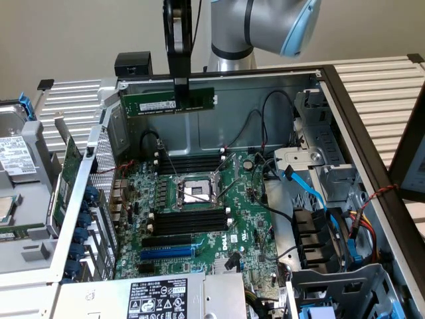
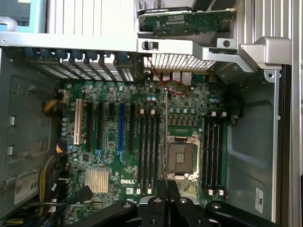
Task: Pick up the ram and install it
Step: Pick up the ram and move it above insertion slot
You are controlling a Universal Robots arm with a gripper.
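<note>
Gripper: pinching the ram by its top edge.
Ram: level, held high over the motherboard.
Memory slots: black, flanking the processor socket.

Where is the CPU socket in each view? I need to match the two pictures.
Exterior view: CPU socket mid-motherboard, between two banks of black memory slots, below the ram held by the gripper.
Wrist view: CPU socket between the same memory slots, near the gripper.
Shared landmark: the blue expansion slot.
</note>
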